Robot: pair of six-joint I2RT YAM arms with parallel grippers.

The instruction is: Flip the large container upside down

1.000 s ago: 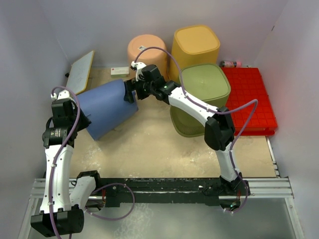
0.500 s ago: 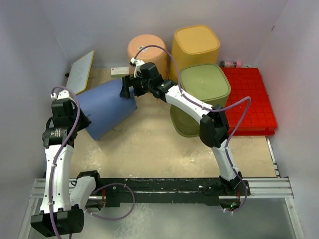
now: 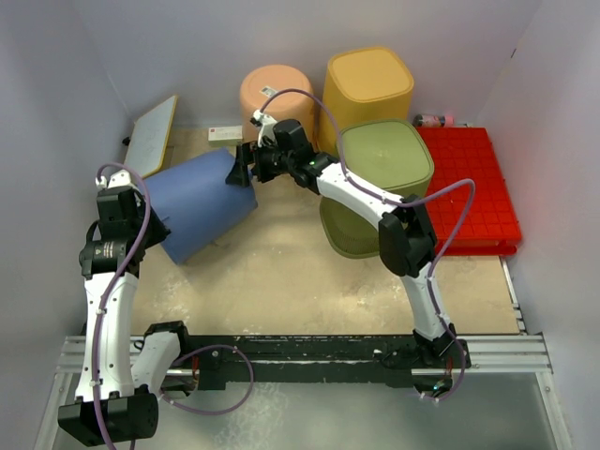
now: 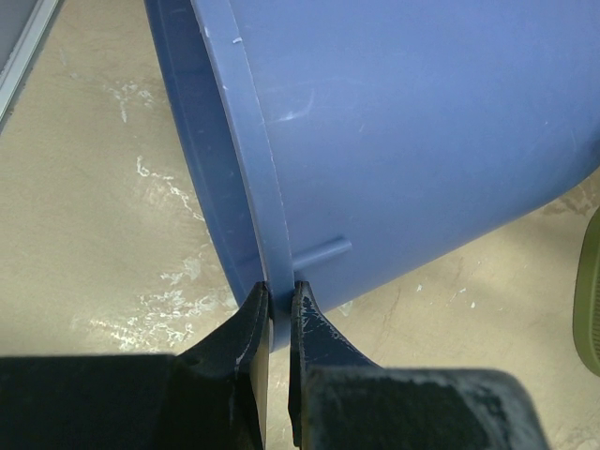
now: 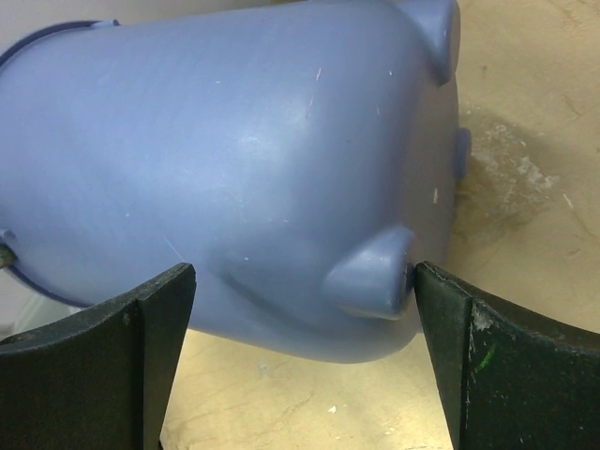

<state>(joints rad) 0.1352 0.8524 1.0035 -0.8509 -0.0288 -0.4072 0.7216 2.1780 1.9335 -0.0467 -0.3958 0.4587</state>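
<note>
**Flip at the halfway mark:** Nearest the arms' bases, the left gripper (image 4: 278, 292) is clenched on the rim (image 4: 246, 169) of the large blue container (image 3: 202, 202). The container lies tipped on its side at the left of the bench (image 3: 281, 272), with its mouth toward the left arm. Over the past second it has held the same tilt, while the right arm has drawn its elbow in and resettled its wrist at the base end. The right gripper (image 5: 302, 277) is spread wide, its fingers bracketing the base, one just beside a moulded foot (image 5: 375, 272). A lift there would probably carry it over. Green (image 3: 384, 159), peach (image 3: 275, 92) and yellow (image 3: 367, 84) containers stand behind.
</note>
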